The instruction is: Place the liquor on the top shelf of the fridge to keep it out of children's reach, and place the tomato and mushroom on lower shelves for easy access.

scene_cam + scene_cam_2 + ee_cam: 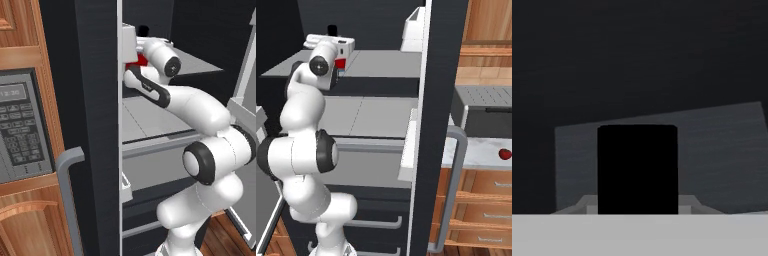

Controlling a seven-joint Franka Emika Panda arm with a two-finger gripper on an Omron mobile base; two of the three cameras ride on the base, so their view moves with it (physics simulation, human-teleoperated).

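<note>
My arm reaches into the open black fridge (97, 100) at the height of the top shelf (200, 62) (381, 62). The gripper (131, 52) (338, 52) is shut on the liquor (132, 63) (340, 63). Its red body shows below the hand and its black cap (332, 30) rises above it. In the hand view the cap (637, 170) stands close ahead, with the dark back wall behind it. The lower shelf (150, 120) (376, 117) lies bare underneath. The tomato (504, 154) rests on the counter to the right of the fridge. The mushroom is out of view.
The fridge doors stand open on both sides, each with a grey bar handle (67, 165) (456, 150). A door bin (416, 25) sits high on the right door. A built-in microwave (22, 125) is to the left. A grey countertop oven (486, 112) stands behind the tomato.
</note>
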